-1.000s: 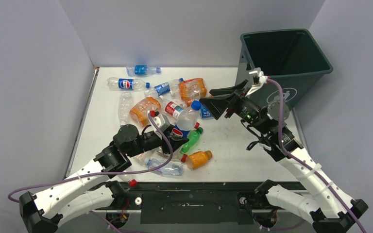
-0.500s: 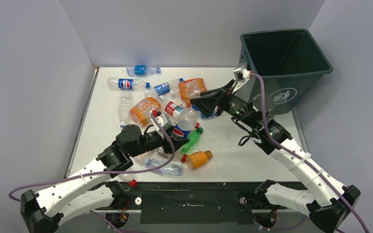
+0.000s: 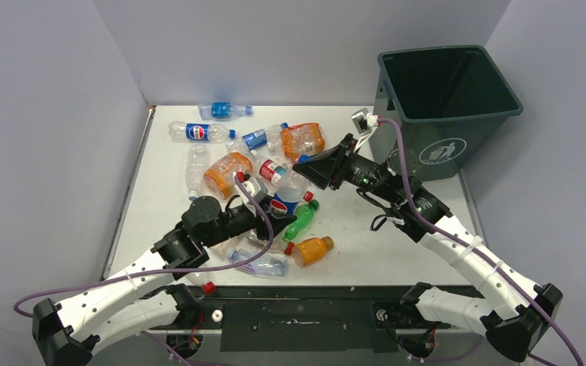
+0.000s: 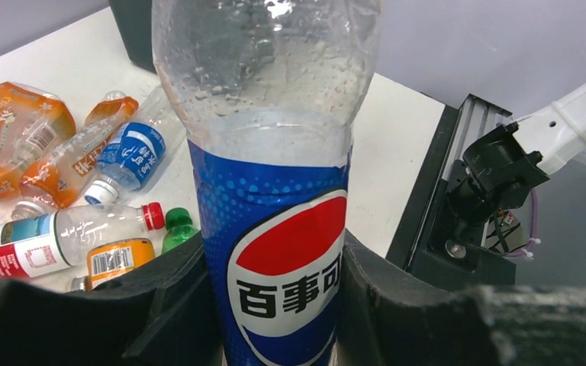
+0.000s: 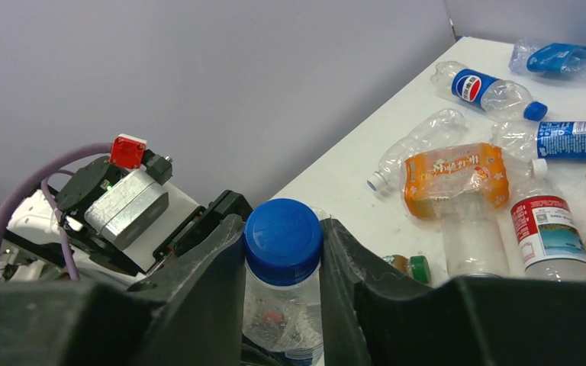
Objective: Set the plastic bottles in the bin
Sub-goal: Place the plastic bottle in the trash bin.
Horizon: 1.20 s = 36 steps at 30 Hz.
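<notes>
One Pepsi bottle (image 3: 288,191), clear with a blue label and a blue cap (image 5: 283,230), is caught between both my grippers near the middle of the table (image 3: 366,229), over the heap of other plastic bottles (image 3: 275,171). My left gripper (image 4: 282,297) is closed partway around its labelled body, with a finger pressed to each side of the label. My right gripper (image 5: 282,252) is clamped on the top end, its fingers tight against both sides of the cap. From above, the bottle leans from my left gripper toward my right one; it is held well clear of the table. Just beside it lie a green bottle (image 3: 301,219) and a small orange bottle (image 3: 313,249) with an orange-brown cap. Crushed orange ones, another Pepsi bottle and several clear ones spread toward the table's far left. The bin (image 3: 465,137) stands at the far right corner, apart from the held bottle.
</notes>
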{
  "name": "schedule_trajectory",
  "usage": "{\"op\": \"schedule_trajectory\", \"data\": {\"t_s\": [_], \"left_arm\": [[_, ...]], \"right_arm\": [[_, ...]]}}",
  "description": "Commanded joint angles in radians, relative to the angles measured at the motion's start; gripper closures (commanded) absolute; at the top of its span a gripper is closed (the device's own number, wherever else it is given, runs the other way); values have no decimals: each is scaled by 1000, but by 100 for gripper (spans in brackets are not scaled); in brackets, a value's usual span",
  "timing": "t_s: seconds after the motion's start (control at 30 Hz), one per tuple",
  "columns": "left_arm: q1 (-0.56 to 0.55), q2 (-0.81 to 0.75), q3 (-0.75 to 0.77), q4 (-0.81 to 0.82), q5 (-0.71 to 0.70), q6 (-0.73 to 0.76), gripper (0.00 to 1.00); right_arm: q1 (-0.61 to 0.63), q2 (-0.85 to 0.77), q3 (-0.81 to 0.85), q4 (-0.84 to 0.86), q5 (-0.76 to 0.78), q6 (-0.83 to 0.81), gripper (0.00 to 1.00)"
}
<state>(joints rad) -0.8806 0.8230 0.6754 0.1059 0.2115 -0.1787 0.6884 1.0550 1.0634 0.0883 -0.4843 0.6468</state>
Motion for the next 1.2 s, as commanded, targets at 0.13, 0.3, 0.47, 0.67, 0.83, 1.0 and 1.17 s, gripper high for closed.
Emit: {"op": "schedule_trajectory", "data": {"t_s": [0.13, 0.3, 0.47, 0.67, 0.83, 1.0, 1.17], "left_arm": [[-3, -42, 13, 52, -16, 5, 3], [-12, -107, -17, 78, -98, 5, 4], [-34, -142, -35, 84, -162, 29, 4], [-63, -145, -21, 48, -204, 57, 4], [-76, -158, -14, 18, -301, 78, 4], [-87, -160, 0, -19, -409, 81, 4], [-95, -167, 3, -31, -456, 84, 4]], "right_arm": [[-5, -24, 36, 3, 60, -63, 95], [-5, -107, 166, -138, 348, -265, 95], [-7, -94, 325, -149, 782, -460, 95], [-36, 15, 459, 91, 1185, -637, 95], [-155, 94, 499, 253, 1226, -682, 95], [-349, 201, 547, 322, 1230, -683, 95], [-466, 292, 510, 347, 1225, -620, 95]]}}
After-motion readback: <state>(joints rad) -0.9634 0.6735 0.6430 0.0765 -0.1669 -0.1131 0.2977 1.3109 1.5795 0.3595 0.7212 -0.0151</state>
